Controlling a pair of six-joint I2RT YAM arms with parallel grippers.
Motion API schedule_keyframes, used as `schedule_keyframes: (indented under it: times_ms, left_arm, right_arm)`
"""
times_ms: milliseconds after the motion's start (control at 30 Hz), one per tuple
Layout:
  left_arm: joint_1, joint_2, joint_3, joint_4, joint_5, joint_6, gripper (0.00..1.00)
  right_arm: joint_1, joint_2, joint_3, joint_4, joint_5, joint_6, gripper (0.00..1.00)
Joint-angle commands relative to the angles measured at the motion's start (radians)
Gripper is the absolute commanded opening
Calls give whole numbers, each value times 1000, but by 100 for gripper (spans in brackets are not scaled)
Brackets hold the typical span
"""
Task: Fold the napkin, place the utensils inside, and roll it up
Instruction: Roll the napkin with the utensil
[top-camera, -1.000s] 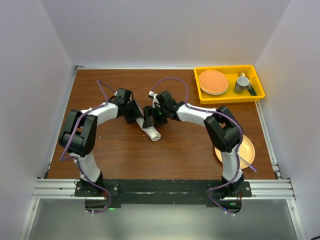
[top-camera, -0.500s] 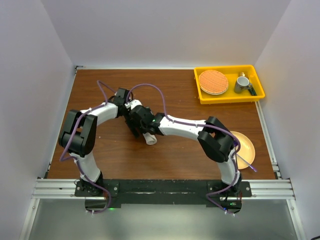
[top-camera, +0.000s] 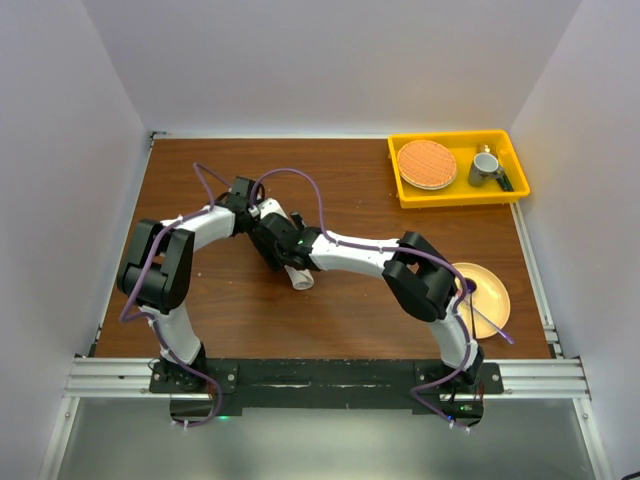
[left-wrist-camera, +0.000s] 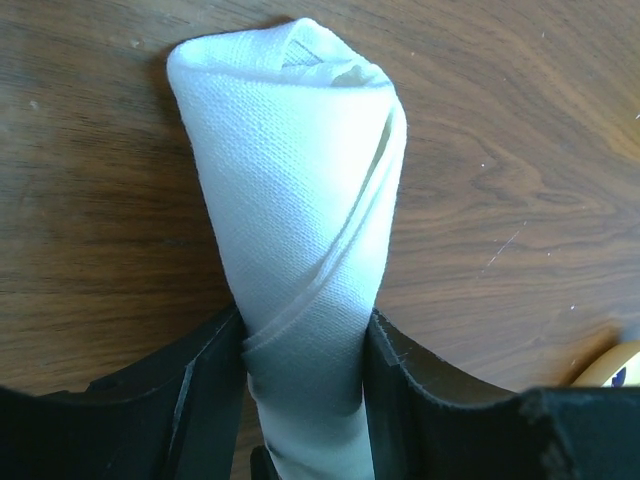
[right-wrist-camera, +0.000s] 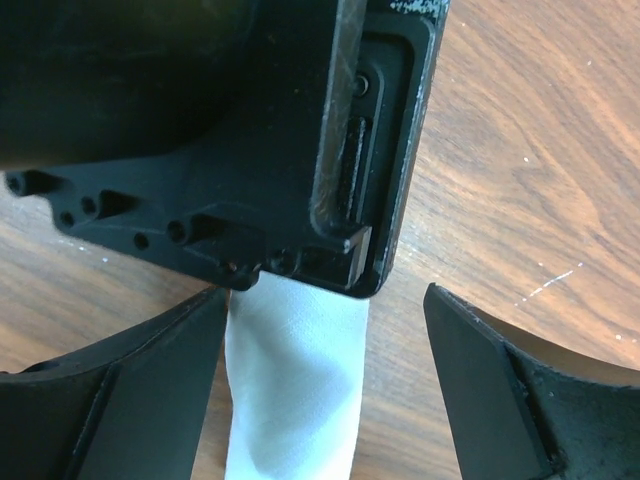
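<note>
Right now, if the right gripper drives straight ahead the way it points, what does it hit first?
Likely the black body of the left gripper, just ahead. The napkin lies between the open fingers of the right gripper, and depth is unclear.

Your overhead view evenly lit and sharp, soft shadows on the worktop (top-camera: 350, 300), napkin (left-wrist-camera: 300, 150) glaring near-white up close, your right wrist foreground dark, blurred.

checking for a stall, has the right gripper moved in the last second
Yes. The right gripper has shifted left, away from the yellow tray, and is over the napkin.
</note>
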Motion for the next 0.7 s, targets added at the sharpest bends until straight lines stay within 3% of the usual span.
schedule_keyframes:
  times_ms: [0, 233, 333, 400, 467, 667]
  left_arm:
    - [-6, -35, -2, 37, 35, -5, 51]
    - [-3, -42, -5, 40, 40, -6, 51]
    - [3, -48, -13, 46, 46, -8, 52]
    - [7, -51, -19, 52, 52, -9, 54]
    - [18, -55, -26, 60, 58, -9, 55]
    - [69, -80, -45, 77, 88, -3, 60]
  right_arm:
    - [13, 33, 19, 23, -29, 2, 83]
    - [10, 49, 6, 27, -15, 11, 78]
    - [-1, 52, 0, 30, -35, 20, 70]
    - [-12, 43, -17, 39, -53, 31, 56]
    - [-25, 29, -35, 65, -92, 53, 48]
    - [-105, -39, -145, 180, -295, 149, 44]
